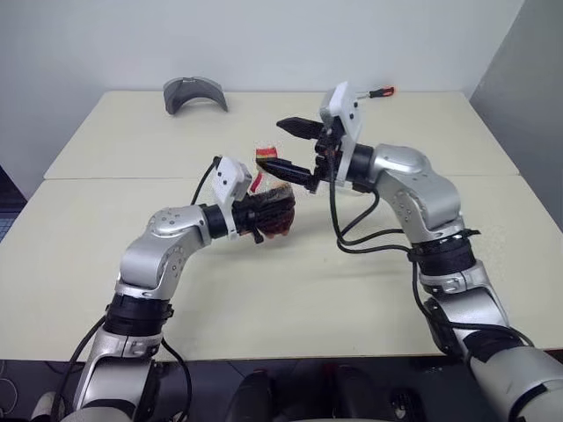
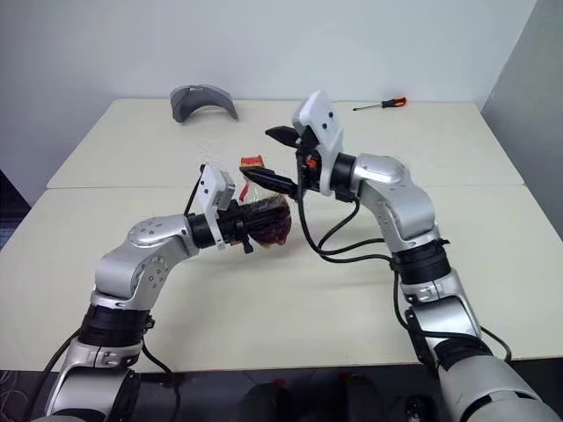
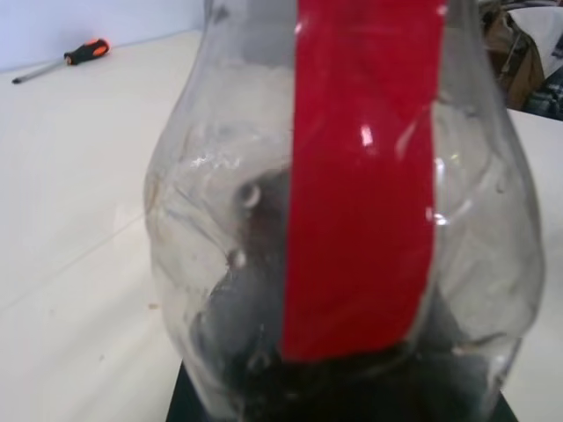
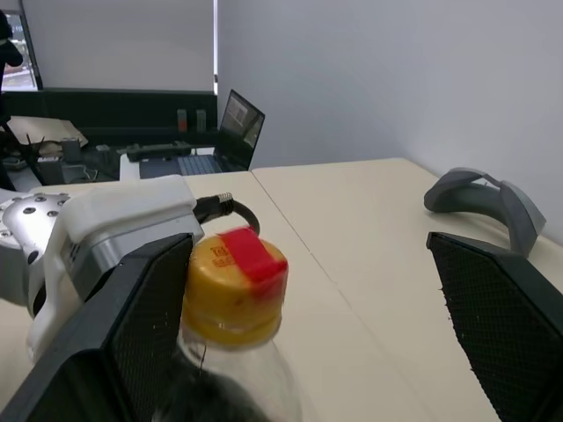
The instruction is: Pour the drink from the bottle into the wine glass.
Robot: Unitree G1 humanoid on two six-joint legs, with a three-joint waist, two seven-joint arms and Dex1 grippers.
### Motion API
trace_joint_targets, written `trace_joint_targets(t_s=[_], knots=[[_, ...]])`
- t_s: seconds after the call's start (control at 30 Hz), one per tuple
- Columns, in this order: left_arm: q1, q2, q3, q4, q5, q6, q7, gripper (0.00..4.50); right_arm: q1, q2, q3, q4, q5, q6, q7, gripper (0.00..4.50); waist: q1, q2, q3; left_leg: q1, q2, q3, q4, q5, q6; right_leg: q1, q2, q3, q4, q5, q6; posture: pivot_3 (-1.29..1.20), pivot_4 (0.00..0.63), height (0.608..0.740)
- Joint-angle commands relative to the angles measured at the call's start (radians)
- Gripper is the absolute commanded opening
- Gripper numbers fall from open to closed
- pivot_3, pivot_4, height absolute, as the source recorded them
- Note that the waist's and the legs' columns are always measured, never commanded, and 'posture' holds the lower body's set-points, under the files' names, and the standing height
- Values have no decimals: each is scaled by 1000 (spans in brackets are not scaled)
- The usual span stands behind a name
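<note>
My left gripper [image 1: 264, 215] is shut on the round body of the clear bottle [image 1: 274, 209] and holds it roughly upright above the table. The dark drink [image 1: 281, 221] fills its lower part. A red strip [image 3: 365, 176] runs up the bottle's wall. The yellow cap [image 4: 233, 286] with a red tab is on the neck. My right gripper [image 1: 273, 145] is open and reaches in level from the right, one finger on each side of the cap and apart from it. The wine glass is mostly hidden behind my right gripper.
The cream table [image 1: 132, 141] has a seam across its middle. A grey curved object [image 1: 195, 92] lies at its far left edge and an orange-handled screwdriver [image 1: 380, 91] at the far right. A laptop [image 4: 237, 123] stands on another desk beyond.
</note>
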Motion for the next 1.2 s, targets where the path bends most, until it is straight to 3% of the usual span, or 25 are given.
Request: trace_joint_targets(t_s=[0.03,0.3,0.63,0.93,1.2], knots=[[-7,24,60,-98,-42,-9,-10,898,10,-66,-85,-47,21,37,-16,4500,0,0,0,0,0,0,0,0,0,0,0,0,0,0,0,0,150,740],[-15,30,69,-105,-45,2,-5,864,28,-128,-107,-65,39,70,6,4500,-3,0,0,0,0,0,0,0,0,0,0,0,0,0,0,0,150,740],[-46,19,53,-74,-38,-7,-13,864,33,-43,-90,-178,208,194,54,4500,0,0,0,-1,0,0,0,-2,3,0,0,0,0,0,0,0,150,740],[-56,8,45,-72,-36,-4,-12,864,-28,50,-66,-87,141,114,-10,4500,-1,0,0,-1,0,0,0,0,0,-1,0,0,1,0,0,0,150,740],[-51,12,50,-79,-39,0,-10,864,-40,61,-67,-44,112,74,-18,4500,-1,0,0,-3,0,0,1,0,0,-3,0,0,1,0,0,0,150,740]])
